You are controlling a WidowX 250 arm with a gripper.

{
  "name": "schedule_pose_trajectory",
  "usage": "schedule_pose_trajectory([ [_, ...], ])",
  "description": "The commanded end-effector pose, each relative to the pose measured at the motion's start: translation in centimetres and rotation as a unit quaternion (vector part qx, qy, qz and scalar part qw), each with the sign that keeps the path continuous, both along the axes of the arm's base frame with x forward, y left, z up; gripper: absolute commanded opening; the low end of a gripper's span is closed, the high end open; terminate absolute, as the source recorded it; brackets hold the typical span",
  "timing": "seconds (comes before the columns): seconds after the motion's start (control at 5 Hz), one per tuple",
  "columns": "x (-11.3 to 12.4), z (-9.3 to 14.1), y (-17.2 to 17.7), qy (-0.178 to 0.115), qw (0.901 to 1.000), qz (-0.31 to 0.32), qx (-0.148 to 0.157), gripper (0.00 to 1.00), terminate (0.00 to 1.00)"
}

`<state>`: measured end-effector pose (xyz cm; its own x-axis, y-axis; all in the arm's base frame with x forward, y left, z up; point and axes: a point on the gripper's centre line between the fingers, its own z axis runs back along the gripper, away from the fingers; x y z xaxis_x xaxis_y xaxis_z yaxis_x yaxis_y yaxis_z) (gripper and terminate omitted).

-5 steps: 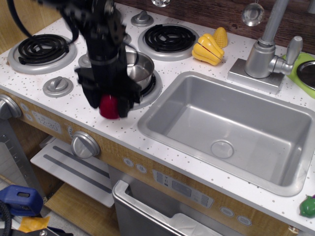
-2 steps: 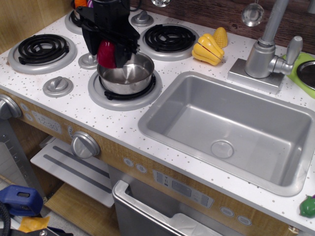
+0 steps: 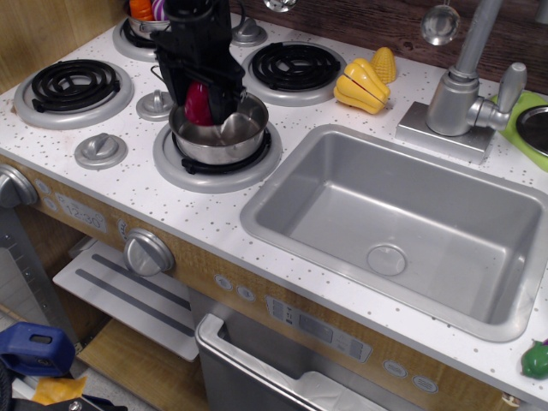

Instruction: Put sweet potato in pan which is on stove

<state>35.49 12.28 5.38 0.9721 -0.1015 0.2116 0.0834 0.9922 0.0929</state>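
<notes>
one glossy dark red sweet potato sits pinched in the black end effector, held over the round shiny steel pan on the white speckled stove; the pan's visible bottom looks bare.

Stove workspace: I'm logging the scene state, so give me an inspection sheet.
Surface: white speckled stove with coil burners, sink at right.
Job's things: sweet potato held over the pan, which sits on the front burner.
Clutter: yellow toys near the faucet; green toy at lower right.
Grippers: end effector shut on the sweet potato.
Cables: nothing seen.
Surroundings: blue object on the floor.
</notes>
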Motion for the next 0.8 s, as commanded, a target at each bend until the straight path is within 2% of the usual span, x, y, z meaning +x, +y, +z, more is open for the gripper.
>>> schedule_pose_trajectory([
  [0.0, 0.60, 0.20, 1.01, -0.033, 0.9994, -0.002, -0.010, 1.00, 0.00],
  [0.2, 0.63, 0.30, 1.01, -0.047, 0.9988, -0.013, -0.006, 1.00, 0.00],
  [0.4, 0.63, 0.30, 1.01, -0.047, 0.9988, -0.013, -0.006, 1.00, 0.00],
  [0.6, 0.63, 0.30, 1.01, -0.047, 0.9988, -0.013, -0.006, 1.00, 1.00],
])
